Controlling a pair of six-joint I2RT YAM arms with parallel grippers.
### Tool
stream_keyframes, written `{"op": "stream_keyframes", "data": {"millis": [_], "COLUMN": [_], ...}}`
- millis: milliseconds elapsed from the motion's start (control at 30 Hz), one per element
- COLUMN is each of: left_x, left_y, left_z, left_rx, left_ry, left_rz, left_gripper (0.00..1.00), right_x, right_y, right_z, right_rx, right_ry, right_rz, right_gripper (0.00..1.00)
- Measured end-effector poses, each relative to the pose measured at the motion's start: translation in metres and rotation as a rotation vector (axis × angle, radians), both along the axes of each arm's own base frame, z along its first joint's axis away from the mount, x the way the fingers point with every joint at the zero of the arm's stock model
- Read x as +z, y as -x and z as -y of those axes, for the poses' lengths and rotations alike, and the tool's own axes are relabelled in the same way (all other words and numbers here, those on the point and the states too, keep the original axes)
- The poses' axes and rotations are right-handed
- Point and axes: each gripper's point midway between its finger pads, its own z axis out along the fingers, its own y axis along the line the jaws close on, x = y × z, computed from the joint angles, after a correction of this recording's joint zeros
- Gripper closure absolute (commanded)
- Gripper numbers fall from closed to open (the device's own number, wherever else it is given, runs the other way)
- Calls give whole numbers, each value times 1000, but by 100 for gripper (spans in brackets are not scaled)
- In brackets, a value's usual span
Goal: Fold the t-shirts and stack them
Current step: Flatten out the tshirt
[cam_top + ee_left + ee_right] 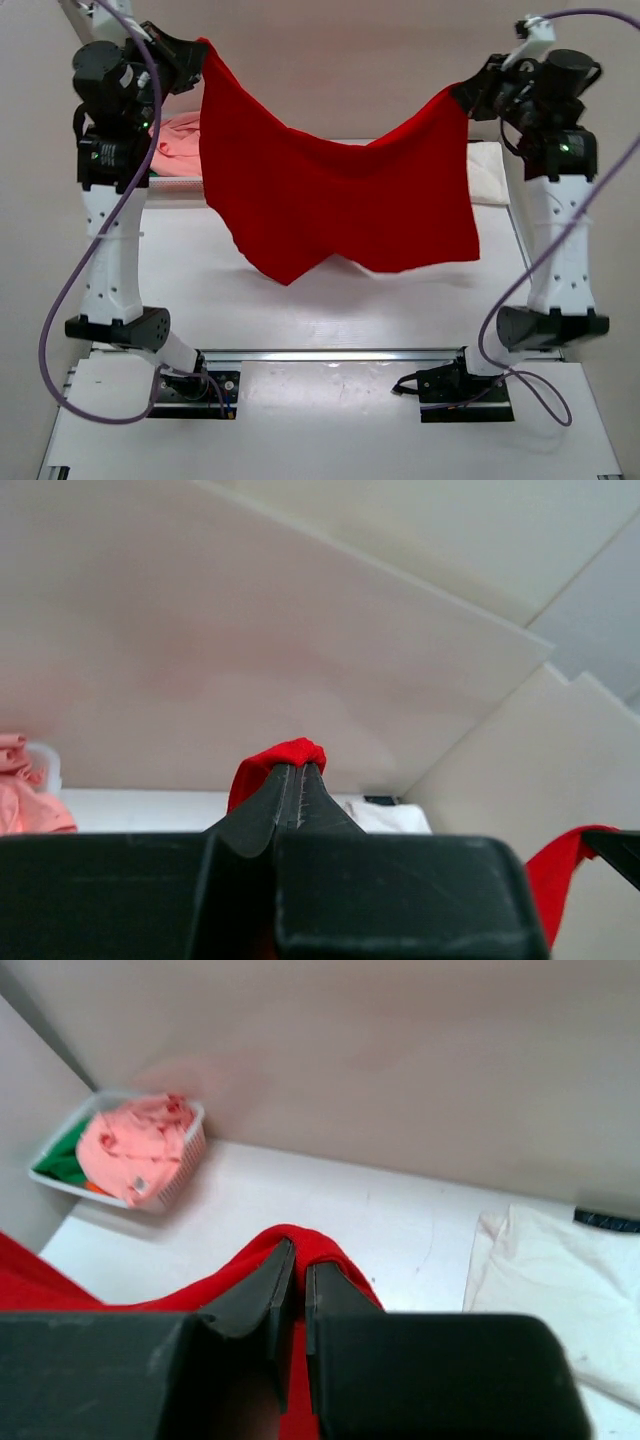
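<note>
The red t-shirt hangs spread in the air between both arms, its lower edge well above the table. My left gripper is shut on its upper left corner; red cloth bulges past the fingertips. At the upper right corner my right gripper is shut on the cloth, which wraps over the tips. A cream-white t-shirt lies flat at the back right of the table. The salmon-pink t-shirt sits heaped in the basket over a green one.
A white mesh basket stands at the back left of the table, by the wall. The table's white surface lies under the hanging shirt. Both arm bases sit at the near edge.
</note>
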Motion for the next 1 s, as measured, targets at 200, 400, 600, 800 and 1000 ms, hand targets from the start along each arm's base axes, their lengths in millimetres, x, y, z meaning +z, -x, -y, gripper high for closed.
{"op": "stream_keyframes", "data": {"millis": [200,400,600,800,1000], "left_x": [-39,-70,-49,24,30], "left_y": [-63,-114,-128,-55,56], "left_z": [2,1,-10,-23,-10], "left_rx": [21,51,83,122,67], "left_ry": [-48,-73,-59,-50,-34], "left_rz": [-83,-113,-22,149,219], "left_gripper": [100,100,100,100,100], "right_x": [-79,-90,-48,-9,-28], "right_y": [-71,-128,-149,-113,-78], "right_z": [-7,-8,7,43,56], "right_rx": [-5,-7,-4,-24,-46], "right_ry": [28,1,-100,-150,-123], "right_rz": [-182,-172,-36,49,9], "right_gripper": [100,100,100,100,100]}}
